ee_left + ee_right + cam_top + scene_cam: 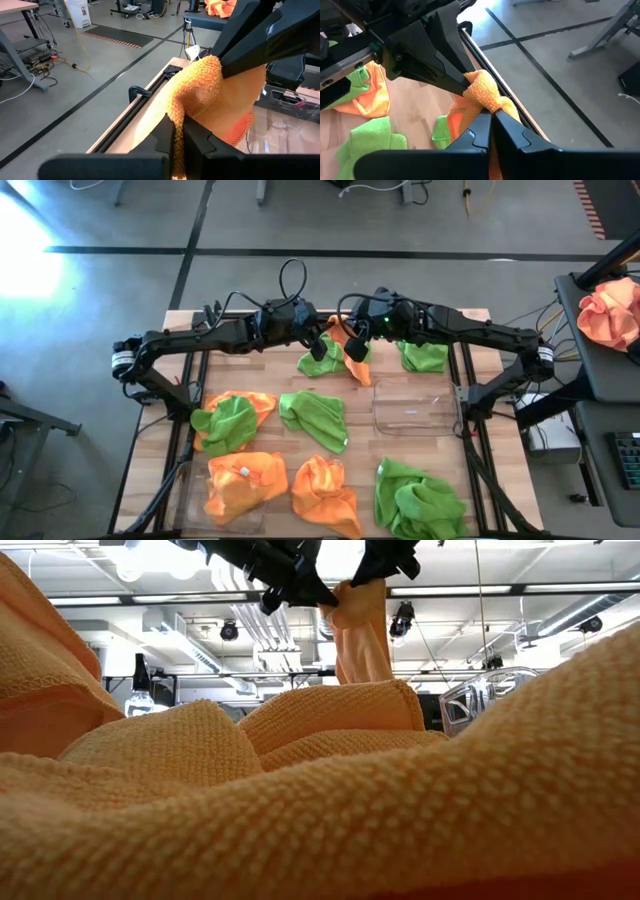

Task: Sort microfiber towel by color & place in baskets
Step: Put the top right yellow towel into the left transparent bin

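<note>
High view: L gripper [322, 340] & R gripper [356, 337] both clamp one orange towel [352, 361]. It hangs above table [270, 370], near a basket [414, 408].

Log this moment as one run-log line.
left pincer: shut on orange towel | right pincer: shut on orange towel | towel: lifted at table's far edge | empty basket: nearer, right

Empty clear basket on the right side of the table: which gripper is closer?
Right. The right gripper, shut on the lifted orange towel, hangs just beyond the empty basket's far left corner. The left gripper, pinching the same towel, is farther left.
</note>
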`<state>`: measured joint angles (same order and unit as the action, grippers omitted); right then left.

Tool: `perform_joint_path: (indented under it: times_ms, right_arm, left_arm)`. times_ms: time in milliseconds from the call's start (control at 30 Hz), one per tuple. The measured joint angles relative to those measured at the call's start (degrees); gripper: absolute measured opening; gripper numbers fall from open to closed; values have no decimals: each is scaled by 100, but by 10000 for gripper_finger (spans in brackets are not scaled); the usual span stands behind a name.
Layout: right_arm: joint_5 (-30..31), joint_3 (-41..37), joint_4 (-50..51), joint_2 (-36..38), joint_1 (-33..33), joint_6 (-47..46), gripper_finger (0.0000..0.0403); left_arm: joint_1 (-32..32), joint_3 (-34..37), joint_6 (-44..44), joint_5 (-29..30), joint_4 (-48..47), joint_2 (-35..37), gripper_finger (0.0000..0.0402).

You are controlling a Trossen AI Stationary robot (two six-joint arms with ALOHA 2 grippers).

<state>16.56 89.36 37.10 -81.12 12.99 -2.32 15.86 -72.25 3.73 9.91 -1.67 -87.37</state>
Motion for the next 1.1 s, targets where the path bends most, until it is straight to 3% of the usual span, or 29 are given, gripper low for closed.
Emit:
perform_joint_path:
  times_ms: [400, 533, 900, 1100]
  right_arm:
    - [28, 0, 0, 0, 2, 142, 79]
    - [333, 0, 9, 0, 2, 324, 93]
    - [1359, 0, 42, 2, 78, 843, 77]
    - [1408, -12, 215, 2, 327, 743, 70]
  left_arm:
    - [0, -2, 0, 0, -8, 0, 1]
    - [-4, -2, 0, 0, -44, 0, 1]
    - [-107, -2, 148, 0, -277, 29, 0]
    - [-310, -2, 148, 0, -287, 257, 0]
